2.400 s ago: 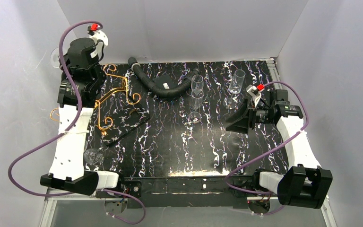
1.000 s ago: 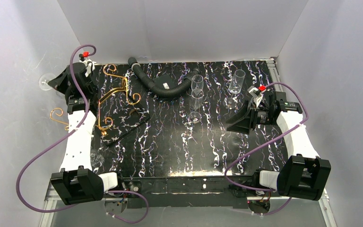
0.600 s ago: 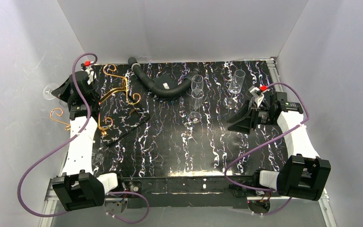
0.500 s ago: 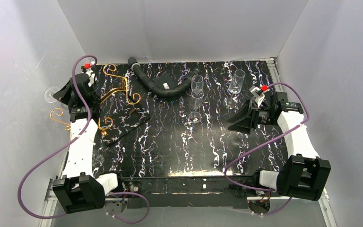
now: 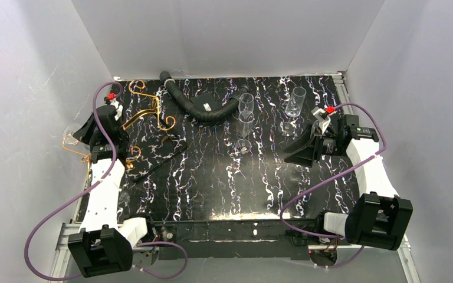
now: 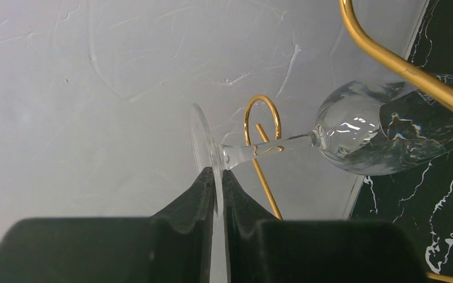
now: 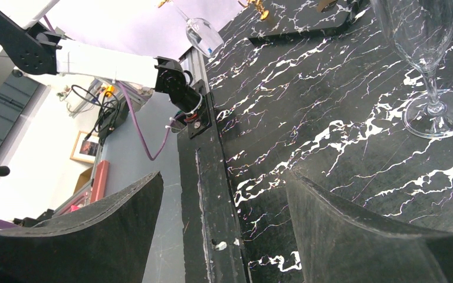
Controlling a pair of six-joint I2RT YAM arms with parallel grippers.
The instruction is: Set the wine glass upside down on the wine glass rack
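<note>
The wine glass [image 6: 383, 137] is clear and lies nearly sideways in the left wrist view, bowl to the right. My left gripper [image 6: 217, 174] is shut on its round foot [image 6: 202, 147]. The stem passes in front of a gold loop [image 6: 262, 112] of the wine glass rack [image 6: 401, 66]. From above, the left gripper [image 5: 84, 132] sits at the table's left edge beside the rack's left scroll [image 5: 71, 143]. The rack [image 5: 147, 113] stands at the back left. My right gripper [image 5: 302, 154] is open and empty, low over the table on the right; it also shows in the right wrist view [image 7: 224, 218].
A black corrugated hose [image 5: 203, 109] lies at the back centre. Three other glasses stand upright: [image 5: 246, 104], [image 5: 242, 134], [image 5: 296, 101]. One of them is close to the right gripper [image 7: 430, 65]. Another glass bowl [image 7: 203, 35] shows by the left arm. White walls enclose the table.
My left arm has carried the glass from high at the back-left corner down and nearer, to beside the rack's left scroll. The right arm has barely moved.
</note>
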